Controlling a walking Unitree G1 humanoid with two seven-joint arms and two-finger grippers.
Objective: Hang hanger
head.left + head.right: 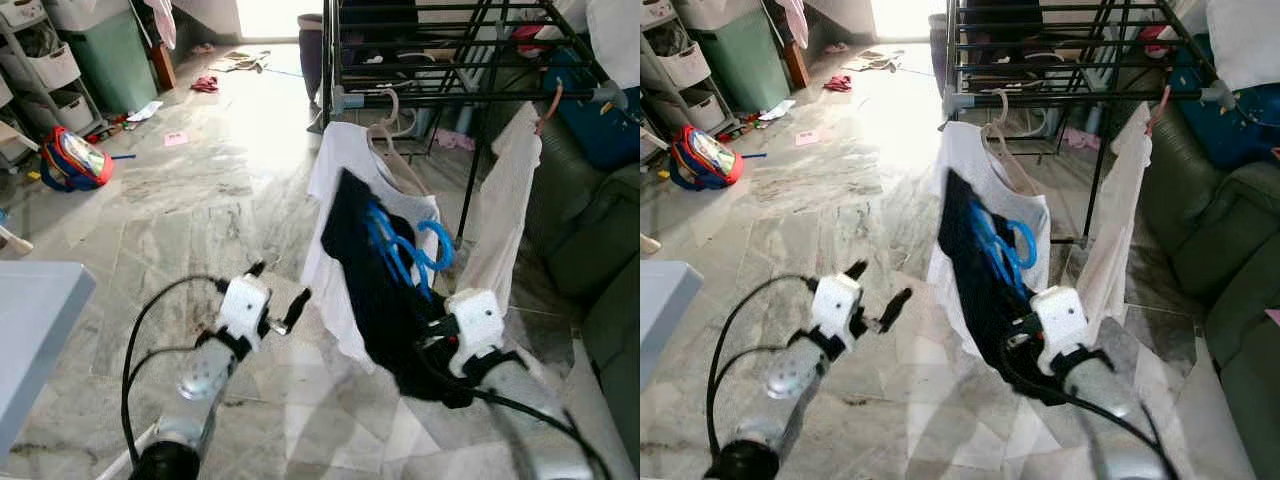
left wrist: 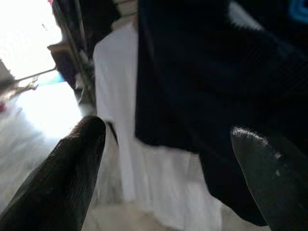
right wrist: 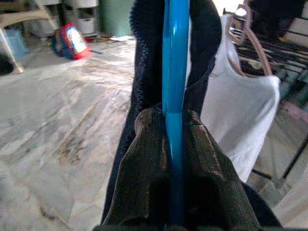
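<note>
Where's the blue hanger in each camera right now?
Left eye: blue hanger right of centre, against the dark garment.
Right eye: centre.
Left wrist: small blue patch, top corner.
Right wrist: centre, clamped in the right hand.
Shared landmark: white shirt on the rack.

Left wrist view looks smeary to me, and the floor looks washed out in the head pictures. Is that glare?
Yes: in the left eye view, daylight glares off the marble floor left of the drying rack. The left wrist view is soft, its fingers close and blurred. The right wrist view shows the blue hanger sharply.

Pale marble floor (image 1: 200, 200); a red-and-blue backpack (image 1: 72, 160), scattered papers (image 1: 176, 138) and cloths (image 1: 205, 84) lie on it
</note>
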